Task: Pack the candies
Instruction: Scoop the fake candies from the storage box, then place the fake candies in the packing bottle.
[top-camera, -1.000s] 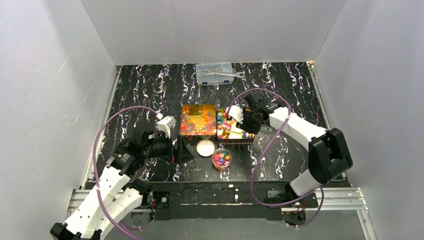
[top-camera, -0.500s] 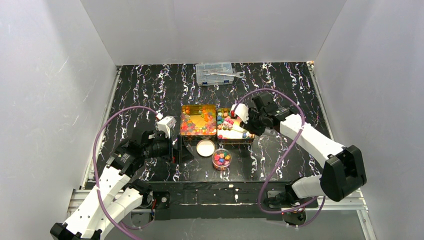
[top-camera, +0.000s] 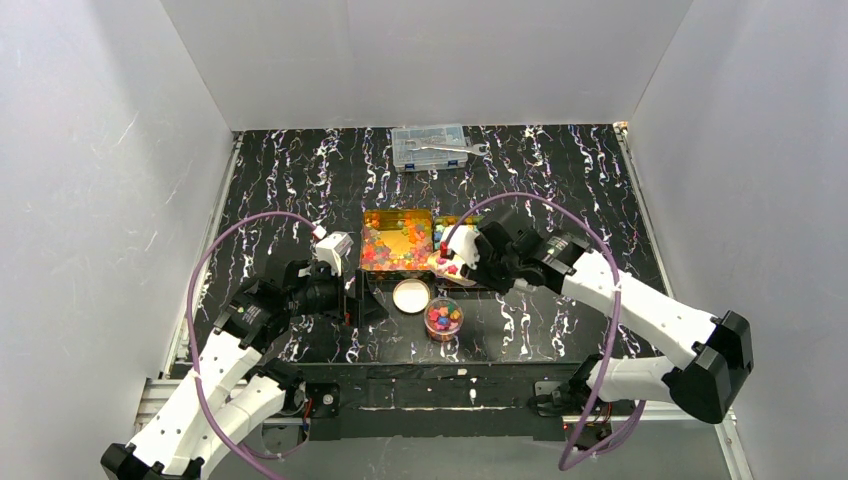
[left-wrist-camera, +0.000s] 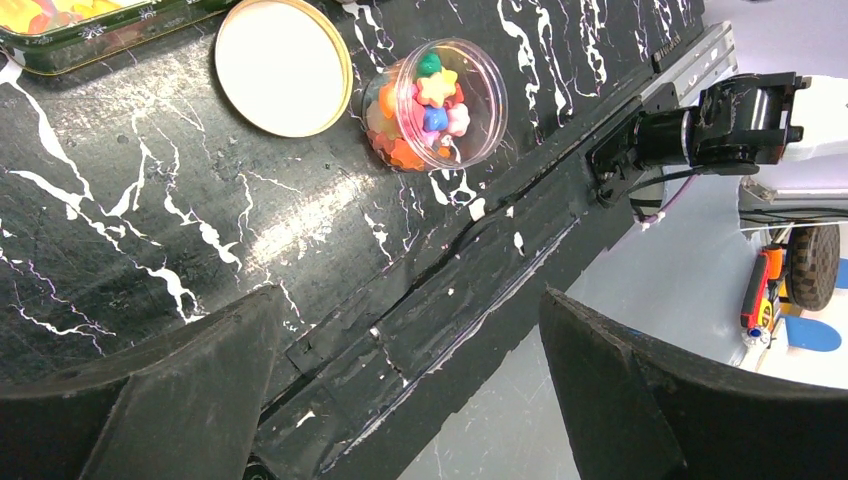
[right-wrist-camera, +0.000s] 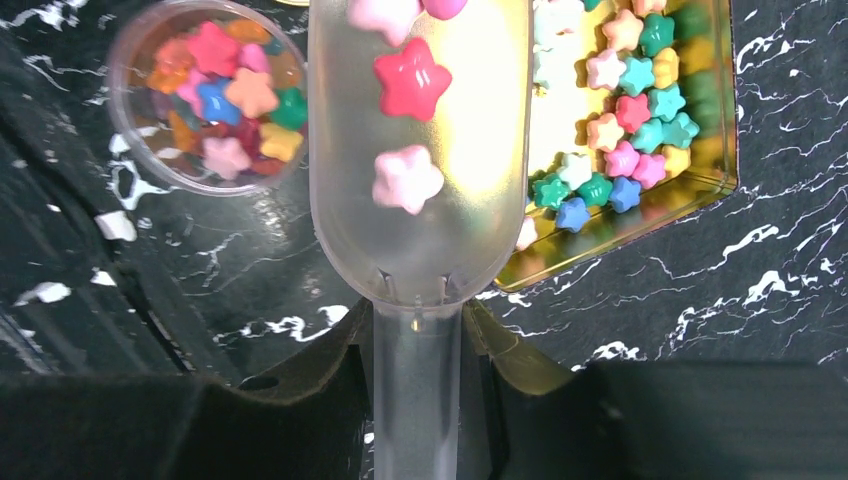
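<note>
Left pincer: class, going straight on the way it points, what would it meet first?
Probably the clear cup of candies, almost dead ahead of the left pincer; depth is unclear, so the table might come first.

1. Two robot arms: the left arm (top-camera: 215, 368) and the right arm (top-camera: 650, 310).
2. Two gold tins (top-camera: 397, 213), side by side on the one worktop (top-camera: 300, 180).
3. One small clear cup (top-camera: 443, 318).
4. One round white lid (top-camera: 410, 295).
5. One clear scoop (right-wrist-camera: 470, 200), with four star candies (right-wrist-camera: 410, 80) showing in it.
6. One clear compartment box (top-camera: 420, 155), and one wrench (top-camera: 450, 148) on it.
7. Candies in the tins and cup: two sorts, too many to count.
</note>
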